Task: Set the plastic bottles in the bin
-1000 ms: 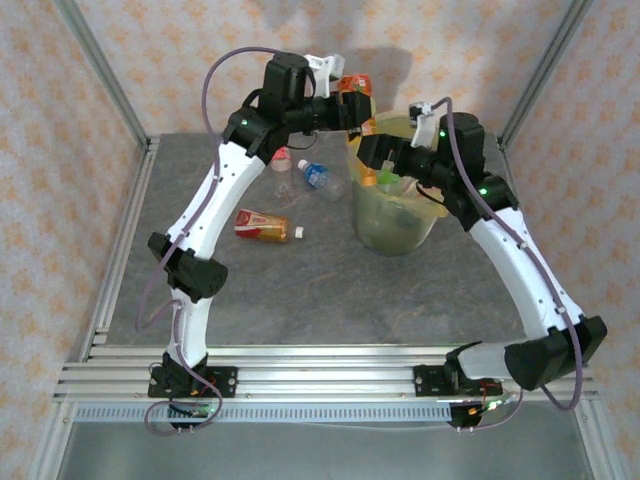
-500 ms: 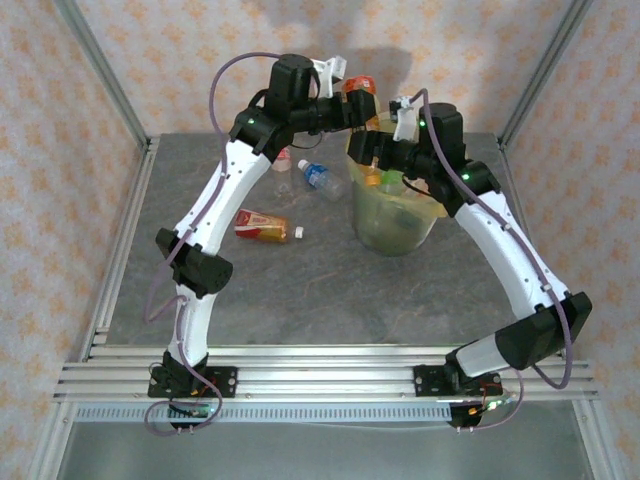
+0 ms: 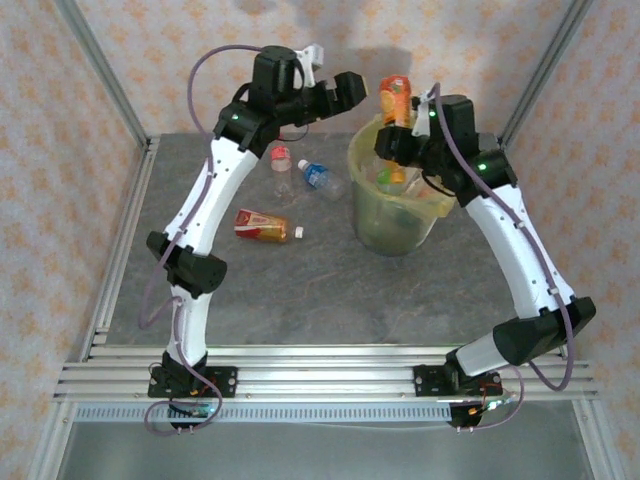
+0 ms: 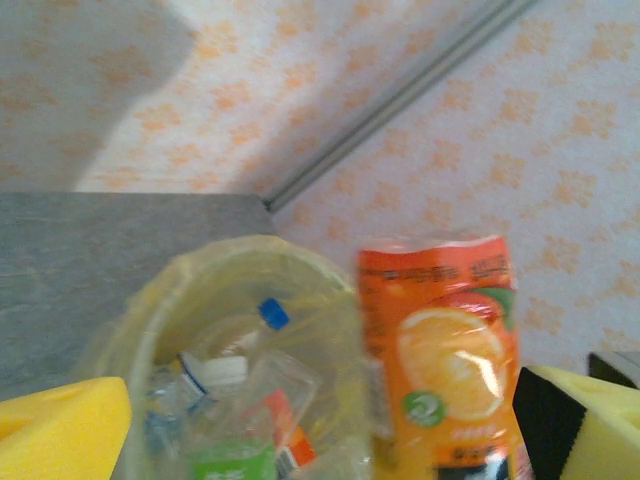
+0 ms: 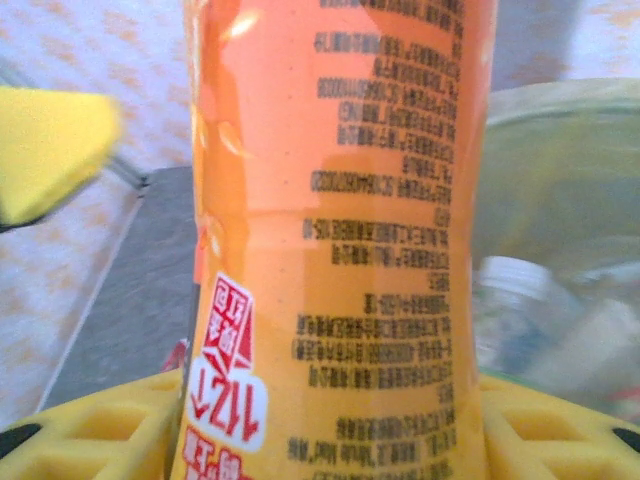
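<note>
Left gripper (image 3: 347, 90) is backing away, jaws apart, leaving the orange bottle (image 3: 395, 98) with the right gripper (image 3: 404, 132), which is clamping it above the bin (image 3: 368, 215) near the table's (image 3: 300, 290) far edge. The next move is probably releasing it there.

An orange-labelled bottle (image 5: 340, 230) stands upright between the right gripper's (image 5: 330, 430) yellow pads (image 5: 90, 430), the bin (image 5: 560, 170) behind.

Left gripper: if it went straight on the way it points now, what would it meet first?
Probably the orange bottle, held upright by the right gripper above the bin. It sits slightly off centre for the left gripper, so a near miss is possible.
</note>
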{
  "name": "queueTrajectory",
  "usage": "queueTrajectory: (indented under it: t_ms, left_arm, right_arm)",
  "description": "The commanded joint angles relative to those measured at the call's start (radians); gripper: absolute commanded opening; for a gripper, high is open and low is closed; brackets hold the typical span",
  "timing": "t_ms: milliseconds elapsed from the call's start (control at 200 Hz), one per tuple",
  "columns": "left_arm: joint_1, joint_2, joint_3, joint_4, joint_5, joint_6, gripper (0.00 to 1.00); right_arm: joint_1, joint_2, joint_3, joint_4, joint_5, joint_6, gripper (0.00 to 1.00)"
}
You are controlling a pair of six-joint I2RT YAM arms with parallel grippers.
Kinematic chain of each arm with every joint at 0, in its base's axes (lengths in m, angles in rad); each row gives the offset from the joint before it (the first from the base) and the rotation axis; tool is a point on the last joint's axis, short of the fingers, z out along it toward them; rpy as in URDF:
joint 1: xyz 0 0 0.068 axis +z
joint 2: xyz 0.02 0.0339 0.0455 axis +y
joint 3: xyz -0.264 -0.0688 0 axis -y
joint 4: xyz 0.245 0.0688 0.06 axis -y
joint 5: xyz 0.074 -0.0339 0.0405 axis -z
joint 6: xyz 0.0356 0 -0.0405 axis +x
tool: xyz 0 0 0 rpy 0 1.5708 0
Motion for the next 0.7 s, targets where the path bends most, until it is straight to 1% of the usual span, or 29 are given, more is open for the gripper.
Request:
queueTrajectory:
  t_ms: [0,160,185,250,575,641,696]
  left_arm:
    - [0.020,-0.109,-0.075,-0.005,-0.049,0.001,1.00]
    - [0.022,-0.150,-0.170,-0.004,-0.072,0.022,1.00]
    - [0.022,-0.182,-0.180,-0.007,-0.078,0.027,1.00]
    - [0.022,-0.203,-0.208,-0.016,-0.100,0.037,1.00]
    - [0.022,-0.346,-0.410,-0.008,-0.272,0.088,1.00]
    - [0.022,-0.369,-0.441,-0.008,-0.295,0.089,1.00]
    - [0.022,-0.387,-0.467,-0.008,-0.312,0.089,1.00]
  right_arm:
    - [-0.041,0.013,0.055,-0.150,0.080,-0.036,0.56]
    - [-0.070,0.060,0.111,-0.258,0.127,-0.058,0.56]
    - [-0.073,0.072,0.122,-0.272,0.131,-0.061,0.56]
    - [-0.076,0.089,0.135,-0.291,0.136,-0.066,0.56]
    - [-0.078,0.185,0.198,-0.345,0.185,-0.088,0.56]
    - [-0.077,0.205,0.220,-0.365,0.196,-0.090,0.58]
    - [-0.078,0.216,0.232,-0.377,0.203,-0.093,0.63]
